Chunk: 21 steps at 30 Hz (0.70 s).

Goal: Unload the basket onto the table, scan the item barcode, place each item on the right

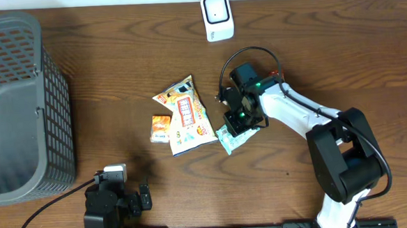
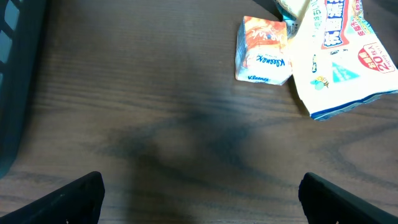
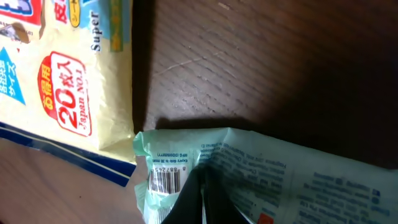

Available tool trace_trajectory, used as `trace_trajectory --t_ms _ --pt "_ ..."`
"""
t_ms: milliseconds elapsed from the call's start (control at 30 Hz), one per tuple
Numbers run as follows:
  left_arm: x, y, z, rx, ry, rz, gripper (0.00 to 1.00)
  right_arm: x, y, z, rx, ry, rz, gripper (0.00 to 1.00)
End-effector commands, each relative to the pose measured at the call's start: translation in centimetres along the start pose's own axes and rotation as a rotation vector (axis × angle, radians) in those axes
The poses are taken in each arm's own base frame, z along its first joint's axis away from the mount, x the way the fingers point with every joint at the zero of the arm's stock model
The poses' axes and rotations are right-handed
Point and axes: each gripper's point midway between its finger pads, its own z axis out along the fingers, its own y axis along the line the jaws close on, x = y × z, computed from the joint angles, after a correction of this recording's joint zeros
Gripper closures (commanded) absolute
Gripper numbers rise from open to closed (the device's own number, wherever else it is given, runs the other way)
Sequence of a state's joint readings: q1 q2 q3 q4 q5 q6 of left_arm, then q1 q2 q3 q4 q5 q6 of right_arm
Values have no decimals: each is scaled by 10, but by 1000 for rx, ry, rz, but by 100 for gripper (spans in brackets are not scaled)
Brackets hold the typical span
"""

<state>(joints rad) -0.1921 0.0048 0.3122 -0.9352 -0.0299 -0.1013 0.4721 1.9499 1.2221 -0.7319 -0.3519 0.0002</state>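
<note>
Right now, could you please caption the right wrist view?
Closed right gripper pinching the green packet, barcode facing camera.

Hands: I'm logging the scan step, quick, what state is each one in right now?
Left hand: open, holding nothing.
Right hand: closed on the green packet.

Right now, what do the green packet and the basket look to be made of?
The green packet looks like thin plastic film, slightly glossy: it creases, with printed barcode. The basket is probably moulded grey plastic, matte: uniform lattice walls.
</note>
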Motion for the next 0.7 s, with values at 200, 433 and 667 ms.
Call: trace_trajectory --t_ms 200,433,667 --pt "1 1 0 -7 4 1 0 13 -55 -24 349 36 97 99" --pt "1 1 0 -7 4 1 0 -13 -9 -85 213 -182 41 99" --pt "1 1 0 -7 3 1 0 -10 3 -74 174 -156 21 99"
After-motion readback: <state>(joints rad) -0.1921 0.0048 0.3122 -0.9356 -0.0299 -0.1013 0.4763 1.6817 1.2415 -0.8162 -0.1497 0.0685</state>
